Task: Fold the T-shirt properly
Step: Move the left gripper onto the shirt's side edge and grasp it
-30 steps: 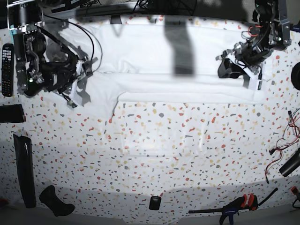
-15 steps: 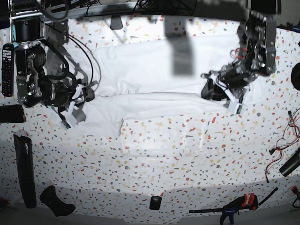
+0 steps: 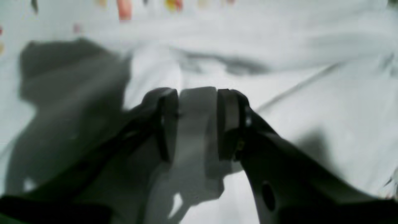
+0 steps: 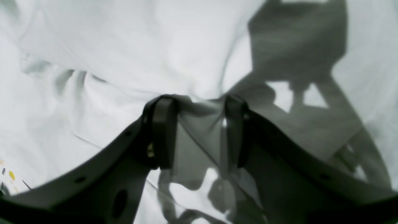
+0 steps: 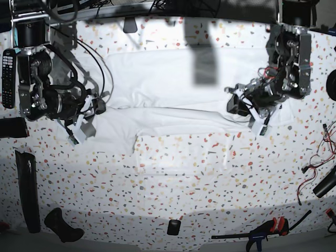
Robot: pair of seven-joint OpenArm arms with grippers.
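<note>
Looking down from the base view, we see the T-shirt [image 5: 173, 89] spread across the upper middle of the frame on the speckled table [image 5: 184, 178], its lower hem a ragged line with one flap hanging lower at the left. Our right hand [image 5: 89, 113] sits at the shirt's left edge; our left hand [image 5: 249, 107] sits near its right edge.

In the right wrist view, the right hand [image 4: 199, 130] has its two fingers apart with a bunched fold of white cloth [image 4: 124, 46] drawn up between them — gripping the T-shirt, as far as we can tell. In the left wrist view, blurred, the left hand [image 3: 197, 124] also shows a strip of cloth [image 3: 311, 46] standing between its fingers, so it too appears to hold the T-shirt.

Below the hem the table lies bare of cloth through the whole middle band. Along the margins we find a remote [image 5: 8, 77] at far left, a clamp [image 5: 265, 231] at the bottom right, and red wires [image 5: 315, 168] at the right edge.
</note>
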